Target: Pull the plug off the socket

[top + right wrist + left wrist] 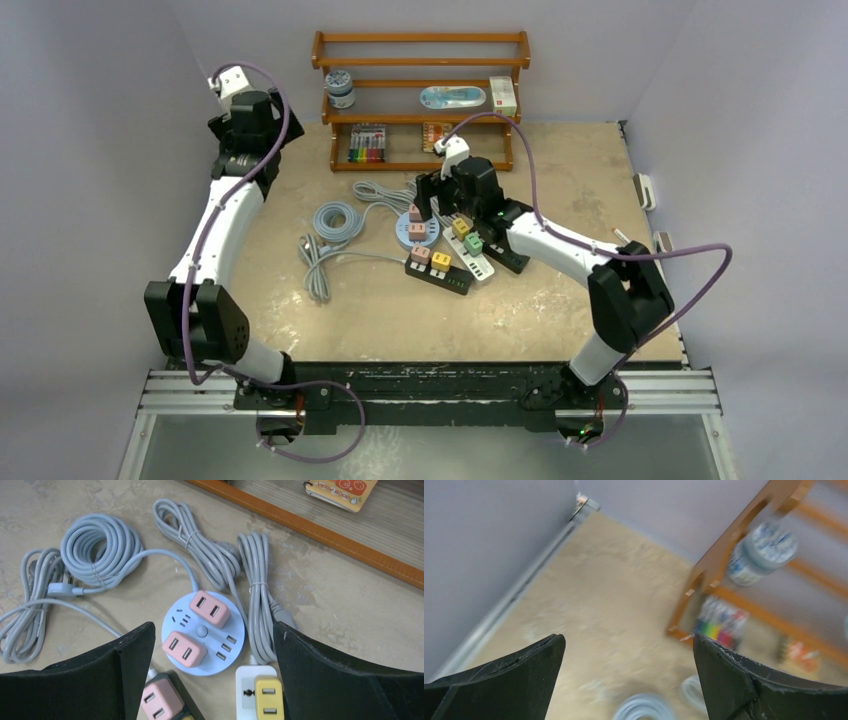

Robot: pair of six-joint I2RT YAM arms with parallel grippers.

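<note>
Nearest on the desk (560, 320), a black power strip (460, 284) carrying a pale pink plug (156, 705) and a yellow plug (441, 261). Just to its right, a white strip (248, 677) with a second yellow plug (268, 701) and a green plug (473, 243). Directly behind these, lying flat, the round blue socket (236, 626), with the front pink plug (183, 648) and the rear pink plug (209, 608) both seated in its top face, side by side and not touching. Poised straight above that socket, the right hand (212, 630), fingers spread wide on either side, clear of both pink plugs and gripping nothing. Left of the socket and behind it, several bundles of grey cable (100, 550), coiled and tied, resting on the desk. Farther back and off to the left, the left hand (627, 639), raised above the desk near the left end of the wooden shelf (420, 62), fingers likewise parted with nothing between them, its wrist view blurred. On that shelf against the far wall, a row of coloured markers (367, 145) low down and a small jar (341, 88) one level up.
</note>
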